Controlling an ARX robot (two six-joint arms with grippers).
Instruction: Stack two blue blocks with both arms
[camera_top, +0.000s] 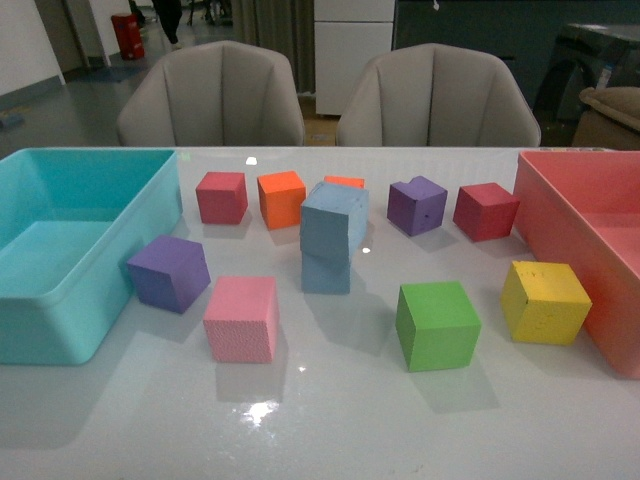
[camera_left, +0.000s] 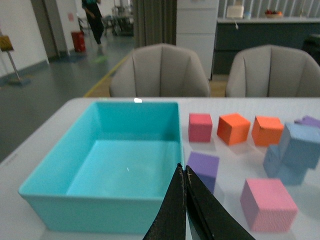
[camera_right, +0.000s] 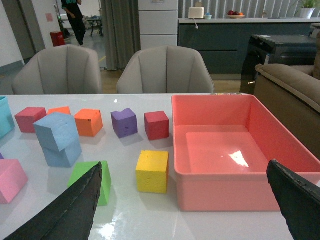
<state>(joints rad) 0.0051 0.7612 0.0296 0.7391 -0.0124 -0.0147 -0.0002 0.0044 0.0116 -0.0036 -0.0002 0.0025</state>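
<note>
The large turquoise plastic bin (camera_top: 60, 240) at the table's left and the coral-red plastic bin (camera_right: 225, 145) at its right hold nothing. Mid-table, one pale sky-blue foam cube (camera_top: 334, 221) sits skewed on top of the other pale blue foam cube (camera_top: 326, 273). The left gripper (camera_left: 185, 175), jaws pressed together, hovers by the turquoise bin's near corner, and the right gripper (camera_right: 185, 200), fingers spread wide, hangs before the red bin; both are well apart from the stack.
</note>
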